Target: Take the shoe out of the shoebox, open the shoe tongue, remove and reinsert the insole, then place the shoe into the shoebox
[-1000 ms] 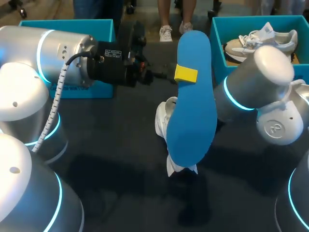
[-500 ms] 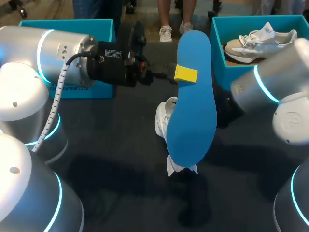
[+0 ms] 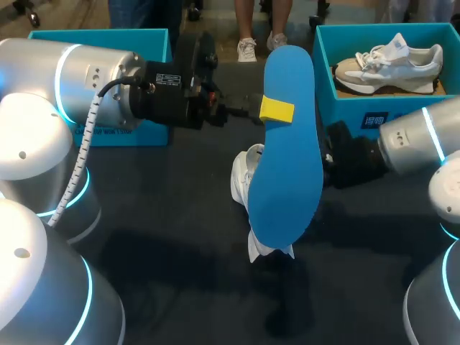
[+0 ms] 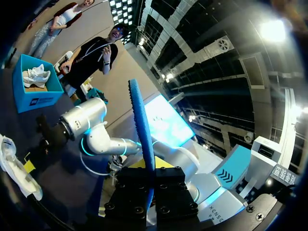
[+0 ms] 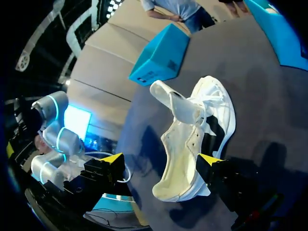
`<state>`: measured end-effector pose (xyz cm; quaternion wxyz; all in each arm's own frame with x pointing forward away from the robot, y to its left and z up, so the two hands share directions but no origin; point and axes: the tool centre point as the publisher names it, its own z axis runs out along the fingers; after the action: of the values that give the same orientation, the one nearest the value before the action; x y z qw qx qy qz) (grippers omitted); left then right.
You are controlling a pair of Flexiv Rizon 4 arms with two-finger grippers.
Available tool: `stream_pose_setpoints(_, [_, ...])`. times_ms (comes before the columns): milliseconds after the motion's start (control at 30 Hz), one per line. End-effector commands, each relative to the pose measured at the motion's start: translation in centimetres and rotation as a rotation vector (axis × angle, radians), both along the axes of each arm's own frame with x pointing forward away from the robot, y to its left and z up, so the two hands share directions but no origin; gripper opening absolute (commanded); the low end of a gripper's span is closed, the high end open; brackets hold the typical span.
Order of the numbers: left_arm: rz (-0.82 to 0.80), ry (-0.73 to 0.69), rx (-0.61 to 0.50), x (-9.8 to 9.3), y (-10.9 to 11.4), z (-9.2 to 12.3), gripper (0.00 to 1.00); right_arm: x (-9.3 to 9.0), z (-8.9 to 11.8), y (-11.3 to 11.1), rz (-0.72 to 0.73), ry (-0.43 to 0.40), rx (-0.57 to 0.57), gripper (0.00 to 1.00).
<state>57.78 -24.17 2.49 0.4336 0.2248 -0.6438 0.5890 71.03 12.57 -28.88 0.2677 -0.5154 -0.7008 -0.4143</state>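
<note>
The blue insole (image 3: 287,158) is out of the shoe, held upright and lengthwise above the middle of the dark table (image 3: 172,215). The left hand (image 3: 277,109) pinches it near its upper end, and in the left wrist view it shows edge-on. Behind it the white shoe (image 3: 243,176) rests on the table, laces loose, tongue pulled back, its pale inside bare. An open teal shoebox (image 3: 154,39) stands at the far left. A second shoebox (image 3: 345,115), at the far right, holds a beige-and-white sneaker (image 3: 392,57).
</note>
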Motion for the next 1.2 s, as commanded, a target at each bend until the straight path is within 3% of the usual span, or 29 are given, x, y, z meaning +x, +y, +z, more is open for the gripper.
stream_pose_setpoints(33, [0.004, 0.0, -0.002, -0.2, 0.0, -0.1, 0.0, -0.2, -0.3, -0.2, 0.015, 0.003, 0.062, 1.0])
stream_pose_setpoints(167, [0.004, 0.0, -0.002, -0.2, 0.0, -0.1, 0.0, -0.2, -0.3, -0.2, 0.015, 0.003, 0.062, 1.0])
stream_pose_setpoints(233, [0.004, 0.0, -0.002, -0.2, 0.0, -0.1, 0.0, -0.5, 0.2, 0.0, 0.014, -0.039, 0.107, 1.0])
stream_pose_setpoints(533, [0.004, 0.0, -0.002, -0.2, 0.0, -0.1, 0.0, -0.9, 3.4, 0.2, 0.021, 0.001, 0.22, 1.0])
stream_pose_setpoints(867, [0.004, 0.0, -0.002, -0.2, 0.0, -0.1, 0.0, -1.0, 6.5, -0.8, -0.007, 0.098, 0.335, 1.0])
stream_pose_setpoints(1200, [0.004, 0.0, -0.002, -0.2, 0.0, -0.1, 0.0, -0.8, 7.6, -1.1, -0.005, 0.128, 0.382, 1.0])
